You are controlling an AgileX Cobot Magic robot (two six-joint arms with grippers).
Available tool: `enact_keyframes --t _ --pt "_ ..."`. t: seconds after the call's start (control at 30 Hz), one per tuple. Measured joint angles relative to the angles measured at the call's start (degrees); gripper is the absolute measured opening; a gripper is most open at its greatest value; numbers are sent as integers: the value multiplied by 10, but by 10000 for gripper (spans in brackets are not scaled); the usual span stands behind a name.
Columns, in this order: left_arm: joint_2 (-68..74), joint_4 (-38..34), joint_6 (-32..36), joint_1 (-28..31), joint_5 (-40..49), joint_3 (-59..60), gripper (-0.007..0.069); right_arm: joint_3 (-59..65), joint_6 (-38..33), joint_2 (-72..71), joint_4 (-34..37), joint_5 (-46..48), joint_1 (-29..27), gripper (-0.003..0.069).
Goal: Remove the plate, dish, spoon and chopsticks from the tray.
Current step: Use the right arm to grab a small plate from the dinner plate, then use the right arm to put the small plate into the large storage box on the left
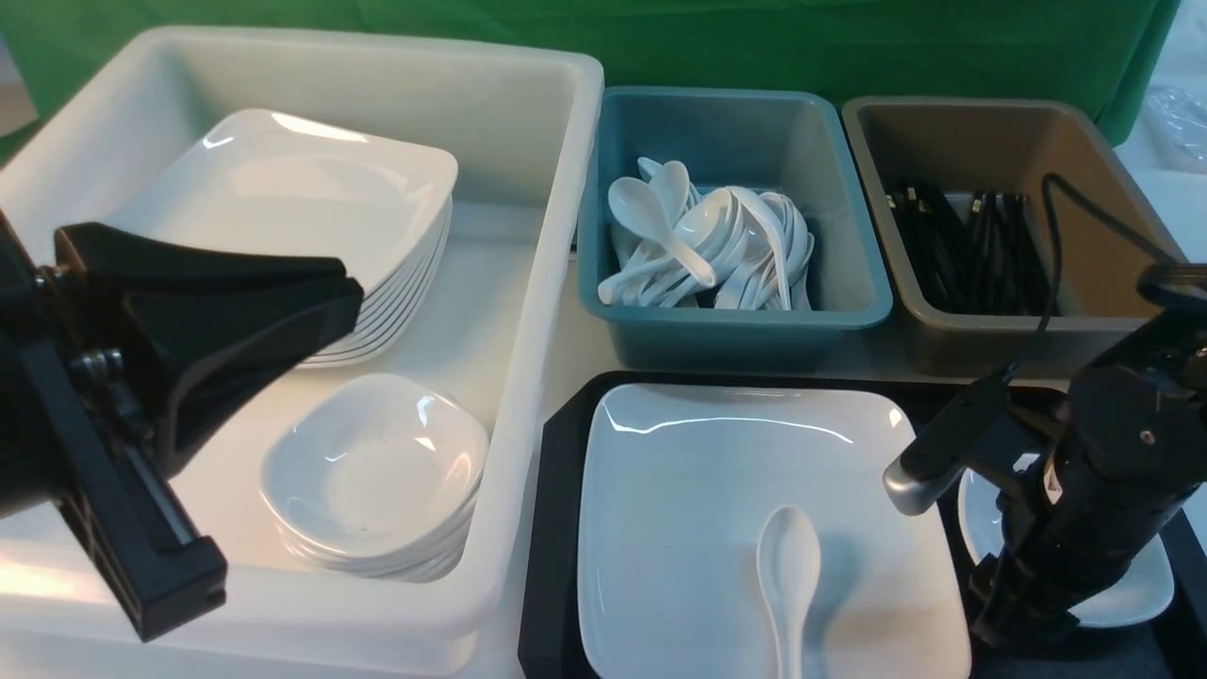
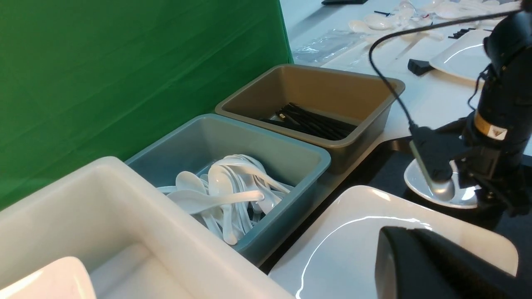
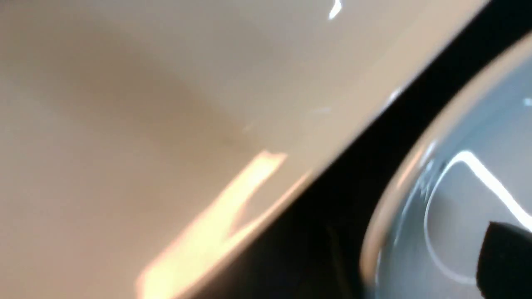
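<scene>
Front: plate [image 1: 698, 490], spoon [image 1: 787, 566] lying on it, and dish [image 1: 1136, 589] sit on the tray [image 1: 552, 528]. Chopsticks [image 1: 971, 250] show only in the brown bin [image 1: 990, 132]. The left end effector [image 1: 351, 292] is closed and empty.
Left wrist: the right end effector [image 2: 498, 199] hangs low over the dish.
Right wrist: too blurred to tell its opening. Three pieces appear left to clear.

The right arm [image 1: 1113, 453] hides most of the dish [image 1: 1136, 594], at three o'clock of the plate [image 1: 717, 490]. The spoon [image 1: 788, 561] has its handle cut off at six o'clock. The right wrist view is blurred.

bright, glare streaks on plate [image 1: 679, 509], right wrist view blurred
</scene>
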Motion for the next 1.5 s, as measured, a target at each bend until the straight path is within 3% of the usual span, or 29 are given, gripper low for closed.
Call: enact_keyframes --t 0.17,0.37,0.53,0.67,0.8,0.97,1.03,1.23,1.3,1.5 --pt "0 0 -4 0 4 0 21 -1 0 26 -22 -29 0 484" --pt "0 -2 -5 0 11 0 21 -1 0 33 -22 -43 0 288" --pt "0 -2 -5 0 25 0 21 -5 2 8 -11 -30 2 202" --pt "0 -2 -5 0 30 0 21 -19 22 -53 0 18 14 76" --pt "0 3 -21 0 25 0 21 -59 77 -141 18 87 54 62" --pt "-5 55 -121 0 13 -14 21 -151 110 -202 37 96 154 62" --pt "-32 144 -222 0 36 -40 21 -233 107 -191 44 73 244 62" --pt "-158 422 -492 0 107 -86 21 -404 60 -69 50 55 369 62" --pt "-200 475 -532 0 137 -87 21 -453 41 -15 50 55 394 62" --pt "-255 507 -568 0 211 -87 21 -574 3 148 54 58 432 62"
